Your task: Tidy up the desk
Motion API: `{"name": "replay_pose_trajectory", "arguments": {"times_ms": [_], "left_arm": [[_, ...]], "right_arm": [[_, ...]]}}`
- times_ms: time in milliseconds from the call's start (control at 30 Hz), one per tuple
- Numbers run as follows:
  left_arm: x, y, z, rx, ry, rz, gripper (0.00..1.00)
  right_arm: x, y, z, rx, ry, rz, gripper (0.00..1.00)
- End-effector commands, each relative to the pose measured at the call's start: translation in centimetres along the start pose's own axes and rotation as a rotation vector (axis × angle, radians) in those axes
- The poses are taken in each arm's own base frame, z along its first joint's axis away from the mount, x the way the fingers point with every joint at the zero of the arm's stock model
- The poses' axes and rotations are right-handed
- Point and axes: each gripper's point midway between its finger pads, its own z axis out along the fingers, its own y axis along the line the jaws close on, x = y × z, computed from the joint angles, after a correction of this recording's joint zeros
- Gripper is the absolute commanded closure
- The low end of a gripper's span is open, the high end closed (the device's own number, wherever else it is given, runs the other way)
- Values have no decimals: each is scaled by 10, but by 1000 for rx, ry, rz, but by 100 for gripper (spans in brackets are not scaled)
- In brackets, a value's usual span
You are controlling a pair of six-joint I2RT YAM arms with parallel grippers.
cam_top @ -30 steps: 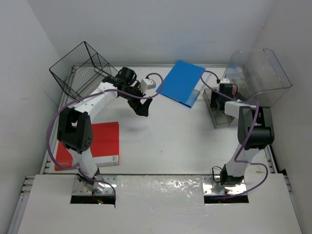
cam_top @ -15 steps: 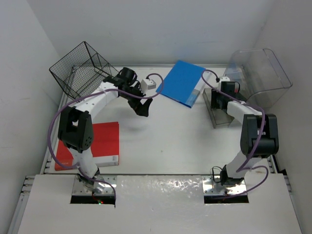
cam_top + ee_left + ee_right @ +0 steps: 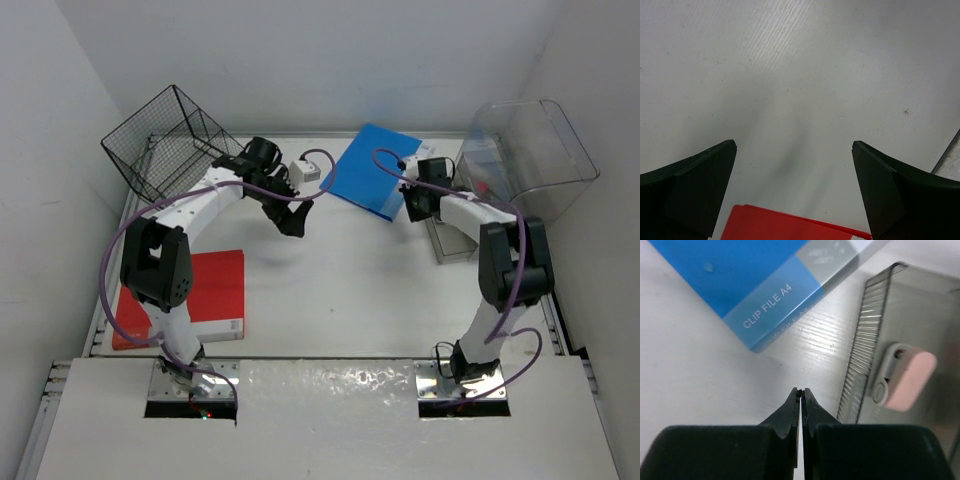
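I've got the desk (image 3: 340, 290) spread under both arms on top cam, w/ a blue folder (image 3: 372, 170) far-centre, a red folder (image 3: 205, 290) by the L base, a wire basket (image 3: 165, 140) far-L and a clear bin (image 3: 530, 150) far-R. R gripper (image 3: 801, 392) has its fingers pressed tight together w/ nothing between, tips over bare desk between the blue folder's corner, where I read "CLIP FILE A4" in white, and a smoked tray (image 3: 920, 305); smaller print there is too blurry. L gripper (image 3: 795, 145) hangs spread wide and empty over bare desk.
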Motion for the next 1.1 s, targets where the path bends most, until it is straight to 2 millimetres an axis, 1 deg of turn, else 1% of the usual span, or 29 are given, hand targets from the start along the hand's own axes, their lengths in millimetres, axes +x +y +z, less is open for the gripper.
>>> {"name": "replay_pose_trajectory", "arguments": {"times_ms": [0, 33, 67, 133, 167, 200, 267, 300, 433, 467, 633, 733, 800, 900, 1000, 1033, 1067], "left_arm": [[-7, 10, -6, -47, -32, 6, 0], [-8, 11, -7, -51, -33, 6, 0], [-7, 11, -6, -50, -31, 5, 0], [-6, 11, -6, -50, -28, 2, 0], [-6, 11, -5, -49, -27, 1, 0], [-6, 12, -5, -50, -26, 4, 0], [-5, 13, -3, -50, -22, 2, 0], [-5, 14, -3, -52, -21, -1, 0], [-4, 17, 0, -40, -11, -15, 0], [-3, 17, 2, -35, -7, -18, 0], [-1, 19, 2, -37, -2, -20, 0], [-1, 21, 2, -41, -1, -25, 0], [-1, 22, 1, -41, -5, -25, 0], [-2, 22, 1, -41, -6, -25, 0], [0, 23, 1, -40, -3, -27, 0], [-1, 23, 1, -41, -2, -27, 0], [-2, 23, 1, -41, -5, -26, 0]], "right_arm": [[-2, -1, 15, -13, 43, 37, 100], [-2, -7, 22, 17, 51, 41, 100], [0, -21, 24, 95, 69, 40, 100], [-2, -40, 25, 195, 96, 35, 100], [5, -46, 30, 235, 127, 29, 100], [8, -60, 28, 310, 146, 13, 100], [9, -70, 28, 365, 157, -3, 100], [11, -78, 26, 418, 170, -18, 100], [3, -102, 21, 556, 149, -53, 100], [5, -105, 21, 575, 150, -65, 100], [1, -126, 21, 658, 165, -118, 100], [4, -137, 24, 687, 195, -149, 100], [8, -139, 26, 696, 221, -197, 100], [12, -145, 20, 729, 248, -240, 100], [25, -148, 11, 755, 285, -284, 100], [26, -148, 9, 762, 286, -290, 100], [22, -150, 6, 775, 272, -294, 100]]}}
